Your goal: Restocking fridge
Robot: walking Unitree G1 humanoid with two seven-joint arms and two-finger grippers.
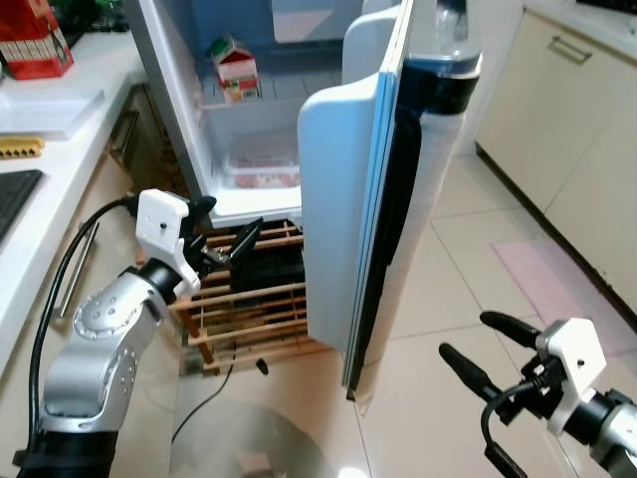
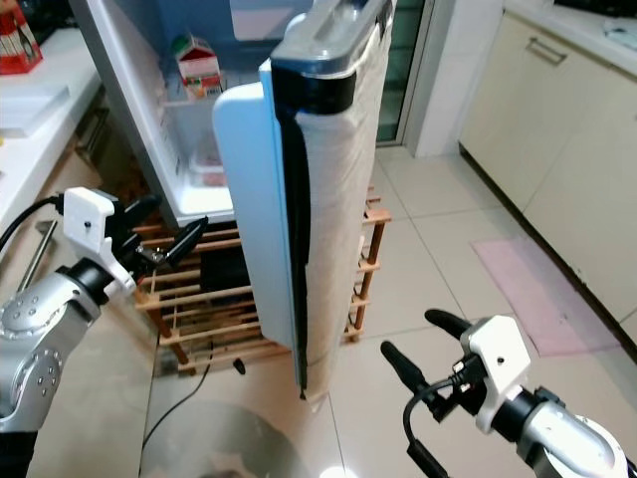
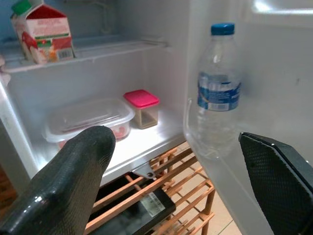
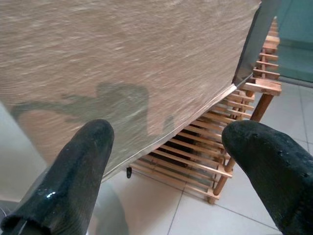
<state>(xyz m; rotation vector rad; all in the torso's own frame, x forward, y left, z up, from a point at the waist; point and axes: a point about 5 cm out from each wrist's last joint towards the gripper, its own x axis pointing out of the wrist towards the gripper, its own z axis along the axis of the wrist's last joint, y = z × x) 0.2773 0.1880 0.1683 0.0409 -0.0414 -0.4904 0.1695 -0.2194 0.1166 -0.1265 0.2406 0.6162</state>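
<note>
The fridge stands open, its door (image 1: pixel 368 189) swung out edge-on toward me. Inside, a red-and-white milk carton (image 1: pixel 235 68) sits on the upper shelf, a clear lidded container (image 3: pixel 88 117) and a small box with a pink lid (image 3: pixel 142 106) on the lower shelf. A water bottle with a blue cap (image 3: pixel 218 93) stands in the door rack. My left gripper (image 1: pixel 227 237) is open and empty, low in front of the fridge's bottom shelf. My right gripper (image 1: pixel 478 349) is open and empty, low outside the door, its fingers (image 4: pixel 73 176) facing the door's beige outer face (image 4: pixel 127 63).
A wooden slatted rack (image 1: pixel 261 309) stands on the floor beneath the fridge, with a dark box inside. A white counter (image 1: pixel 50 149) runs along the left with a red box (image 1: pixel 32 40). Beige cabinets (image 1: pixel 567 129) line the right; tiled floor (image 1: pixel 468 239) and a pink mat (image 1: pixel 557 289) lie between.
</note>
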